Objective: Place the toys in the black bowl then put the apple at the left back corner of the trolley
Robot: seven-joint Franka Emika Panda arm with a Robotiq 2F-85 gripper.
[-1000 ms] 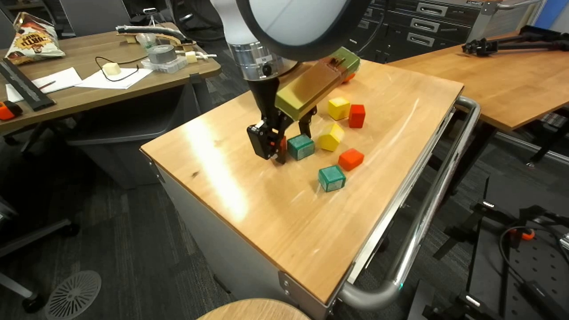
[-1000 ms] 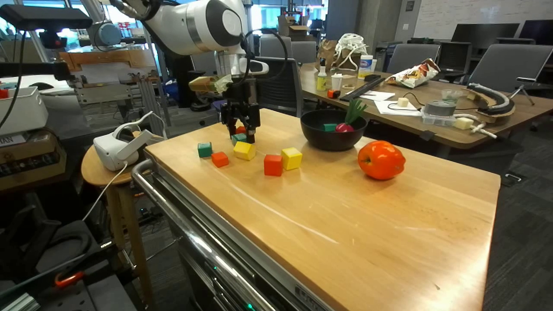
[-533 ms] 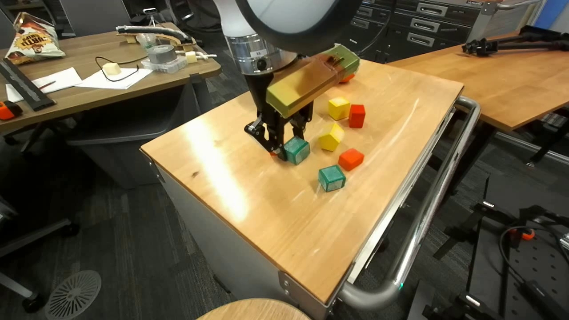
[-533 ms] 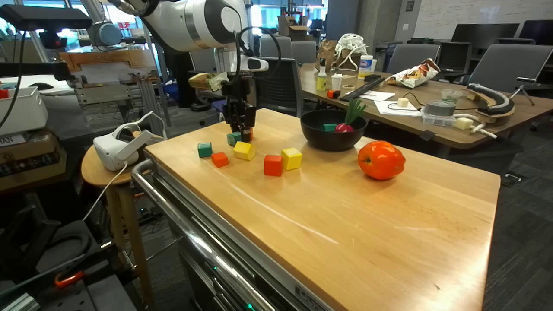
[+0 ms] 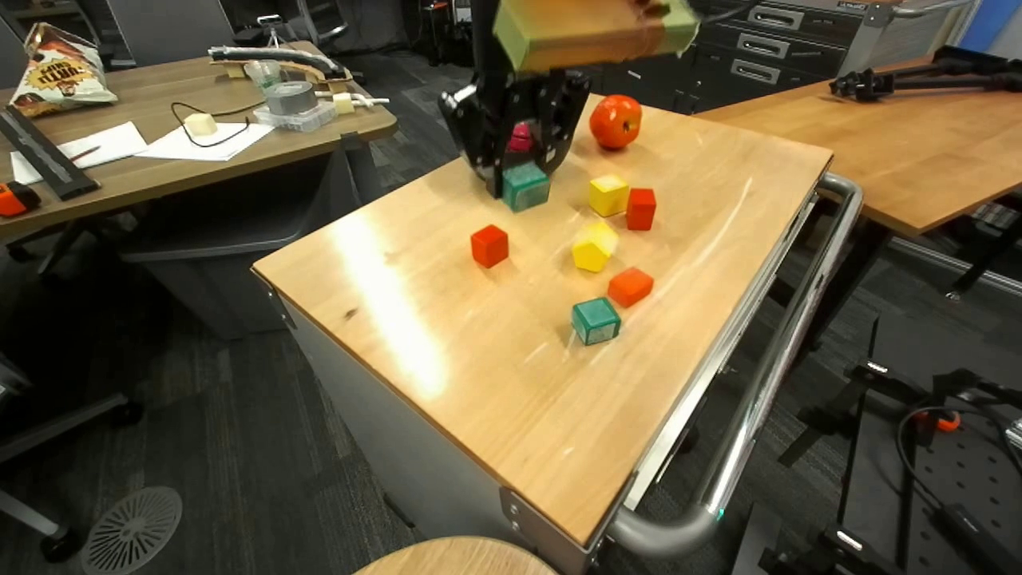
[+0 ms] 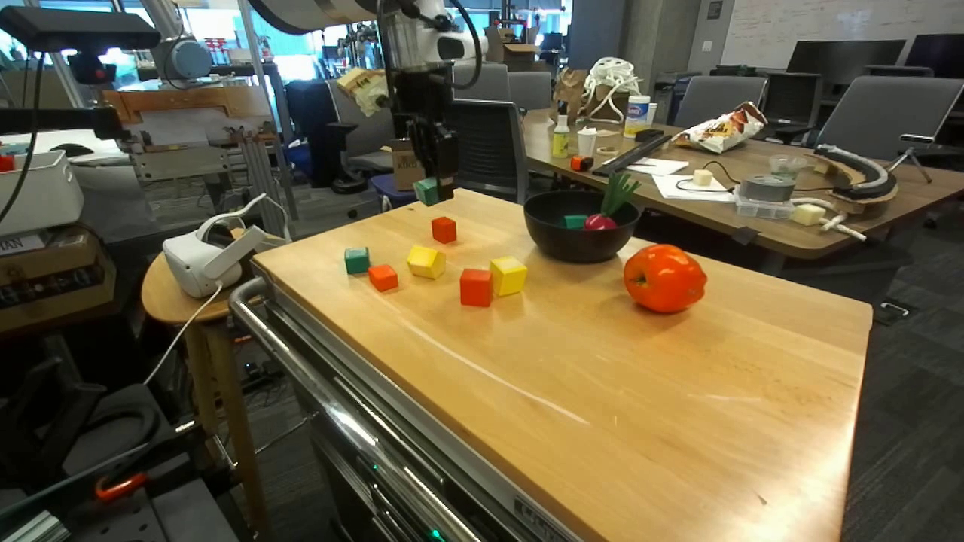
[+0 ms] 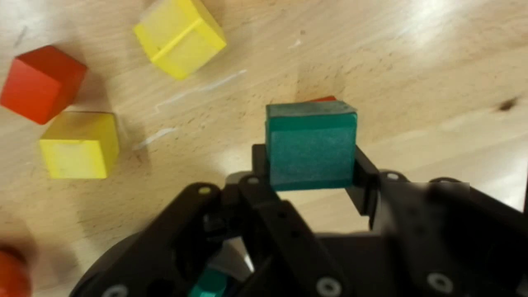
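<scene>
My gripper (image 6: 437, 184) is shut on a teal block (image 7: 312, 150) and holds it above the trolley top (image 6: 678, 391). The black bowl (image 6: 557, 239) holds another teal block (image 6: 575, 222) and the dark red fruit-shaped piece (image 6: 600, 222) with green leaves. In an exterior view the gripper mostly hides the bowl. A red block (image 5: 489, 246) stands alone. A teal block (image 5: 596, 320), an orange block (image 5: 631, 287) and a yellow block (image 5: 595, 247) lie nearer the rail. Another yellow block (image 6: 508, 276) touches or nearly touches a red block (image 6: 476, 288). The apple (image 6: 664, 278) sits beside the bowl.
A silver rail handle (image 5: 766, 399) runs along one trolley side. A stool with a white headset (image 6: 199, 260) stands at a trolley corner. A wooden desk (image 5: 184, 88) with a chip bag, papers and tape stands close by.
My gripper has closed on the teal block beside the lone red block and lifted it, moving up and away from the rail side. The red block now shows fully. It has shifted a little; the other things have not moved.
</scene>
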